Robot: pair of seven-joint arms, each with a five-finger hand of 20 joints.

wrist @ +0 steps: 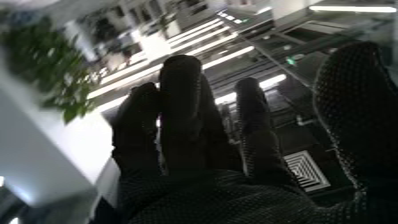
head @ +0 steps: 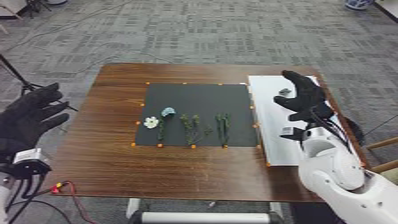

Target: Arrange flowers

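Green stems lie on the black mat (head: 169, 95) in the middle of the brown worktop (head: 124, 172), running lengthwise in loose clusters: the middle stems (head: 195, 127) near the centre, the right stems (head: 223, 127) side by side toward the right edge, and a left stem (head: 161, 132) near a white flower (head: 151, 122). Just beyond the white one lies a pale blue piece (head: 169, 112), probably a bloom, though it is small at this distance. Small orange markers (head: 193, 146) run around the mat's border.

Beside the mat, on the right, is a long white panel (head: 278, 150) with a small grey item (head: 284, 92) toward its far end. The right robot hand (head: 306, 97) is over this panel and in the way of part of it, released, its fingers extended and the thumb apart. The left robot hand (head: 27, 117) is off the worktop's left side, well apart from the flowers, also released, with its fingers loosely spread.

Red and black cables (head: 71, 192) trail by the near left corner. A dark tripod (head: 19, 77) stands at the left, on grey carpet (head: 204, 30). In the right wrist view, leafy greenery (wrist: 49, 60) and bright light strips (wrist: 169, 50) lie behind the glove.
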